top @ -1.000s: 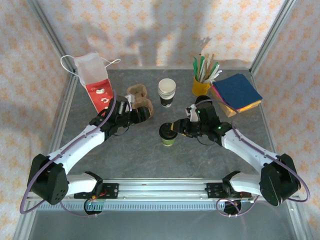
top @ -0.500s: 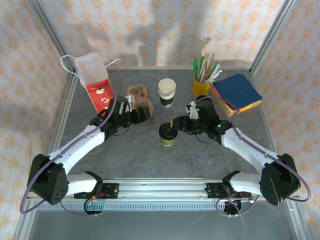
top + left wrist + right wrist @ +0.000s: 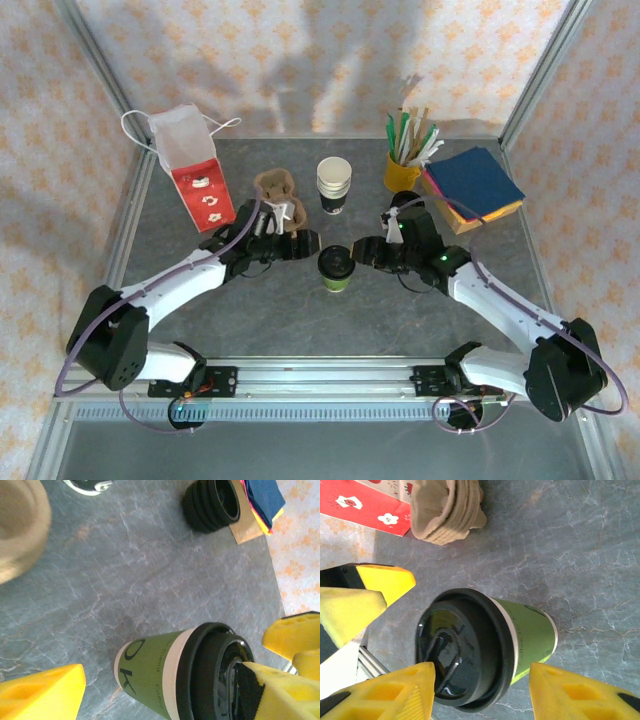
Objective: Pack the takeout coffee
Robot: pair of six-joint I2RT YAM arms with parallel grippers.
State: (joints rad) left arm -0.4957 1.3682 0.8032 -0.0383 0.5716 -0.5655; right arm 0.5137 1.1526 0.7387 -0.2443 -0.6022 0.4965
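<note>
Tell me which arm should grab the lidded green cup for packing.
Left, probably. Both the left gripper and right gripper stand open beside the lidded green cup, but the pulp cup carrier and red bag lie on the left arm's side, a shorter carry.

The takeout coffee [image 3: 336,272] is yellow-green with a white band, dark lettering and a black lid. The bench [image 3: 300,320] is grey, veined like marble. Near its far left corner stands a red bag [image 3: 205,195] printed with white flowers. Near the far right are a yellow mug [image 3: 400,176] and blue, yellow and perhaps pink napkins [image 3: 475,182]. The left pincer [image 3: 160,695] and right pincer [image 3: 480,690] have yellow fingers. The walls [image 3: 300,60] are pale with orange blossoms.
</note>
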